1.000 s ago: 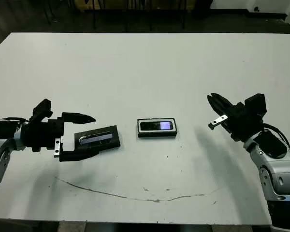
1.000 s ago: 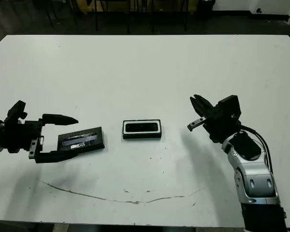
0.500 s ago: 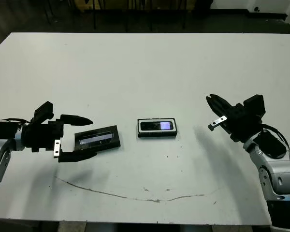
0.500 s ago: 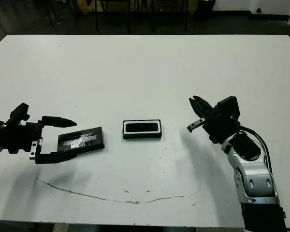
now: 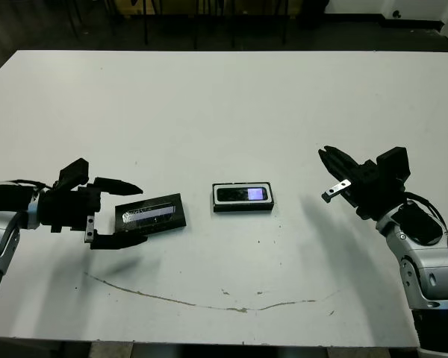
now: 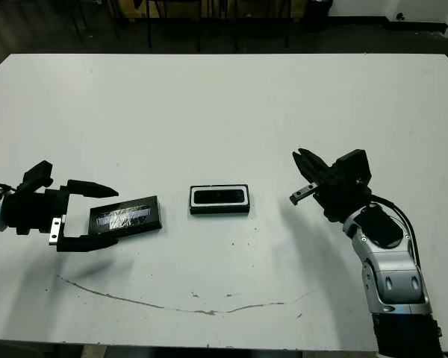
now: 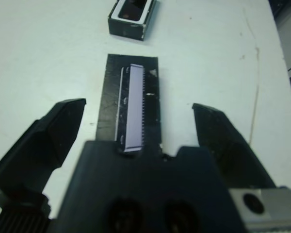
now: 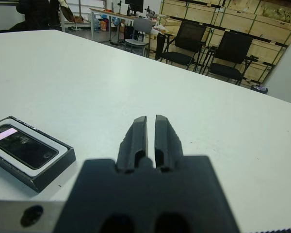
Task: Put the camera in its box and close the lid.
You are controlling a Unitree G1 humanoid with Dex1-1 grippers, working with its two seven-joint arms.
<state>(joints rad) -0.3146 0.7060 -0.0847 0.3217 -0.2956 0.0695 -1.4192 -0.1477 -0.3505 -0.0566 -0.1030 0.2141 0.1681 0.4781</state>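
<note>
Change noted: left gripper [image 5: 119, 214] drawn back slightly toward the robot's left against half a second ago and a second ago; lid [image 5: 152, 215] unmoved on the white table [image 5: 224, 104]. Fingers spread wide, one to each side of the near end of the lid, clasping nothing. Right gripper [image 5: 330, 161] unchanged, raised off the table well to the right of the box, fingers pressed together on nothing.

Meaning for the task, as a judgement: first half done, camera [image 5: 241, 195] already lying in the box [image 5: 243, 198]; closing not yet begun; the retreat reads as a re-set of the approach to the lid rather than a pick.

Location: box near the table's centre, between the two arms; lid just to its left, apart from it, flat, silvery strip [image 7: 134, 107] uppermost.

Orientation:
- Camera: long axis left-to-right across the table, matching the box; pale glossy patch facing up, toward the right end.
- Box: long axis left-to-right, open side up, white lining showing round the camera.
- Lid: long axis roughly left-to-right, right end turned slightly away from the robot; in line with the left gripper's reach, near end between the fingers.
</note>
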